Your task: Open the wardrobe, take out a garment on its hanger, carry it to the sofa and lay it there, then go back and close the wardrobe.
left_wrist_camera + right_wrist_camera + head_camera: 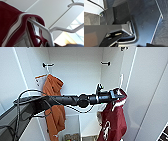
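White panels of the wardrobe (75,69) make up the background of the head view, with both doors swung wide and the interior exposed from the upper left to the upper right of the frame.

At the lower right of the frame the garment (113,119) is seen: the maroon jacket hangs with its long axis running straight down, collar uppermost at about mid-height and hem cut off by the bottom edge. Its front, marked by a white emblem, is turned toward the camera. It is draped over the hanger (50,32), whose white shoulder bar and curved hook are seen close up in the left wrist view, the hook rising toward the upper right corner of that frame. The hook is seen against bare panel with no rail through it, so the jacket is judged to be off the rail and carried by the arm alone.

The left gripper (115,94) is reached across the middle of the frame from the left, level with the jacket's collar. Whether its fingers are closed on the hanger cannot be told, though the jacket's position at the arm's tip suggests a grasp at the hanger's neck, which would let the jacket hang freely below.

Further left, an orange jacket (53,109) is left hanging inside the wardrobe. The state of the right gripper cannot be told from its wrist view.
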### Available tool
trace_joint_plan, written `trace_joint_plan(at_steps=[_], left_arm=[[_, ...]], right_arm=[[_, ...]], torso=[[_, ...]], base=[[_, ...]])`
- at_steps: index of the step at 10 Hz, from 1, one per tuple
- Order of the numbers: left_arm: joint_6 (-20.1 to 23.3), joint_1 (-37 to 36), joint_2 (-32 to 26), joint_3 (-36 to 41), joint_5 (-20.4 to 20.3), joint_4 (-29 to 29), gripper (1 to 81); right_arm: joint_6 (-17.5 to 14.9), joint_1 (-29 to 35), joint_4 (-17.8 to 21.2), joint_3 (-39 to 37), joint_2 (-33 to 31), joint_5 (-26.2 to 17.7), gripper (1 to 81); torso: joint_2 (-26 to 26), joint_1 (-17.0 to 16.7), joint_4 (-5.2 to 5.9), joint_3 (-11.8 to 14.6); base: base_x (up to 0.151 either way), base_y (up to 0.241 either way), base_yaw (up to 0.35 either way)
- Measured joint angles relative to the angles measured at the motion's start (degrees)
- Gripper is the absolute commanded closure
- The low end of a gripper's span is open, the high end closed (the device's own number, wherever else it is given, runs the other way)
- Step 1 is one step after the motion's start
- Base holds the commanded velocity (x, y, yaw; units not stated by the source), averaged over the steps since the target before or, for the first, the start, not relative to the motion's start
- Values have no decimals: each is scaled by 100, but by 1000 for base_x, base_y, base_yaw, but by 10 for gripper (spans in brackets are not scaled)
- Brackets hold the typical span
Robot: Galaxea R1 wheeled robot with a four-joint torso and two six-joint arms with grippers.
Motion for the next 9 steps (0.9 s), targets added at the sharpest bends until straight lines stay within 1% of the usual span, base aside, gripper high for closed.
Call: trace_joint_plan(at_steps=[3, 5, 7, 9], left_arm=[[94, 313, -45, 119, -133, 102, 811], [129, 388, -45, 210, -129, 121, 811], [151, 485, -69, 243, -223, 121, 811], [232, 571, -127, 255, -152, 124, 811]], right_arm=[[0, -2, 0, 0, 2, 0, 10], [0, -5, 0, 0, 0, -2, 10], [-2, 20, 0, 0, 0, 2, 10], [-2, 16, 0, 0, 0, -2, 10]], torso=[[0, 0, 0, 0], [0, -4, 2, 0], [0, -2, 2, 2], [0, 0, 2, 2]], base=[[-132, 0, 0], [-134, 0, 0], [-135, 0, 0], [-136, 0, 0]])
